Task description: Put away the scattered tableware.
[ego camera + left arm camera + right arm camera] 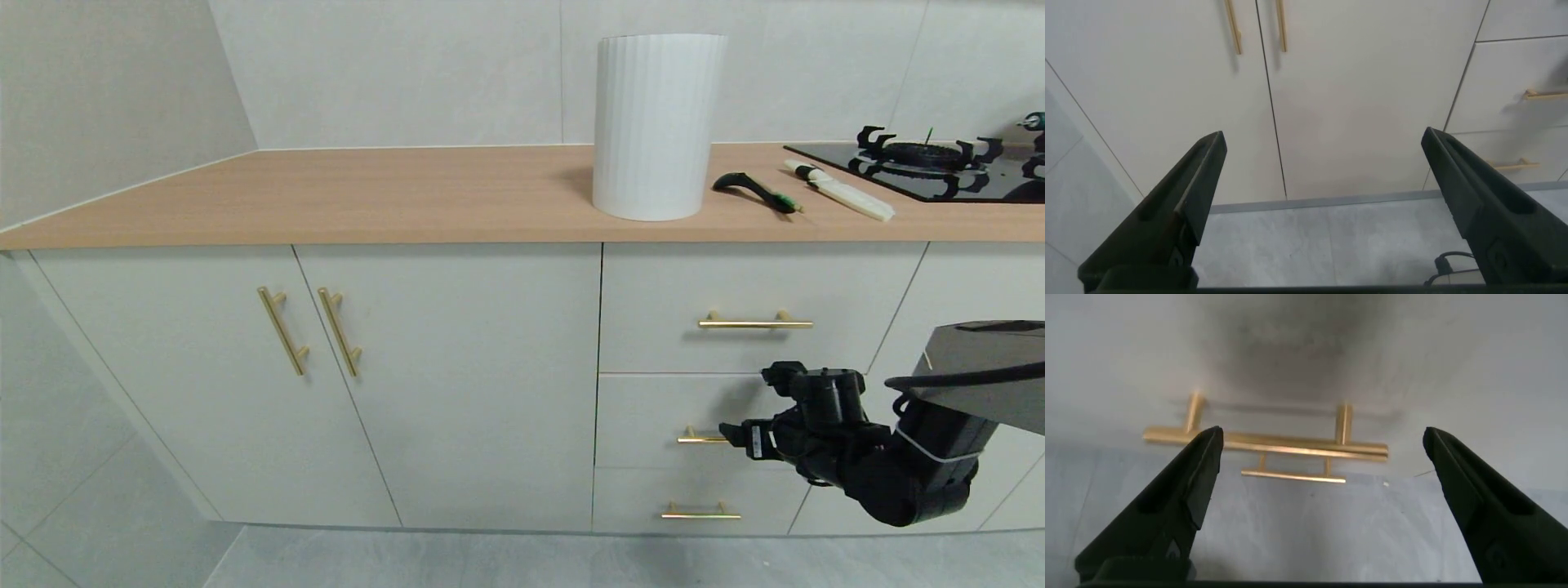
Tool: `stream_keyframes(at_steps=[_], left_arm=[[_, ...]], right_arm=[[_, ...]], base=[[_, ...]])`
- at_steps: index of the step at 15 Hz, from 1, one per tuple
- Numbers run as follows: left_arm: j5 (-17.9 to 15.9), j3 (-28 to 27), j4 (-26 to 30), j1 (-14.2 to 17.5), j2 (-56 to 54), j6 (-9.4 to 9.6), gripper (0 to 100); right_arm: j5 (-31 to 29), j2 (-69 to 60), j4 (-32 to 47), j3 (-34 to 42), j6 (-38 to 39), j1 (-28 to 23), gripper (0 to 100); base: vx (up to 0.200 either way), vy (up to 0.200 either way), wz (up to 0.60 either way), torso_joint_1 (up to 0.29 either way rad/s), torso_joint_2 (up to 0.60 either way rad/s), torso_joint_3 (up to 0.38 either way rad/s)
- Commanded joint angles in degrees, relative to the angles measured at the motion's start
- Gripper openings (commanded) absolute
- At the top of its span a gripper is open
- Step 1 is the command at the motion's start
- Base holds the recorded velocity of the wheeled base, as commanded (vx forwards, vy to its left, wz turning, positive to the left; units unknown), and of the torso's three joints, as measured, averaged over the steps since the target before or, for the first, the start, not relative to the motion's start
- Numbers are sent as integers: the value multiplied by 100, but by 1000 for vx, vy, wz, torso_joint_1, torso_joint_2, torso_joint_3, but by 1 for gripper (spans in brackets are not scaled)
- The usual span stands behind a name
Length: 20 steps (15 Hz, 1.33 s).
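Two utensils lie on the wooden counter (367, 192) right of a tall white ribbed holder (653, 126): a black-handled tool with a green tip (755, 192) and a cream-coloured one (841, 190). My right gripper (747, 402) is open, low in front of the drawer stack, level with the middle drawer's gold handle (700, 438). In the right wrist view its fingers (1176, 506) stand wide on either side of that handle (1266, 443), a short way off it. My left gripper (1321, 139) is open and holds nothing, facing the cabinet doors (1364, 106) and the floor.
A black gas hob (922, 167) sits at the counter's right end. Three drawers are closed, with the top handle (755, 323) and bottom handle (700, 514) showing. Two closed doors with gold handles (310, 331) stand to the left. The counter's left half is bare.
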Motion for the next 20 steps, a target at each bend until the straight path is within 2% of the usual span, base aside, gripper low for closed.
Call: stream_keyframes(at_steps=[1, 6, 11, 20], left_arm=[[1, 1, 2, 1, 9, -1, 100], [1, 1, 2, 1, 9, -1, 100], [1, 1, 2, 1, 9, -1, 100], [1, 1, 2, 1, 9, -1, 100]], right_arm=[[-21, 360, 0, -248, 20, 43, 100], [-267, 659, -9, -529, 20, 148, 100], [-267, 808, -18, -652, 20, 148, 100], [-267, 791, 105, -529, -7, 148, 100]], base=[[0, 0, 0, 0, 0, 0], [0, 0, 0, 0, 0, 0], [0, 0, 0, 0, 0, 0], [0, 0, 0, 0, 0, 0]])
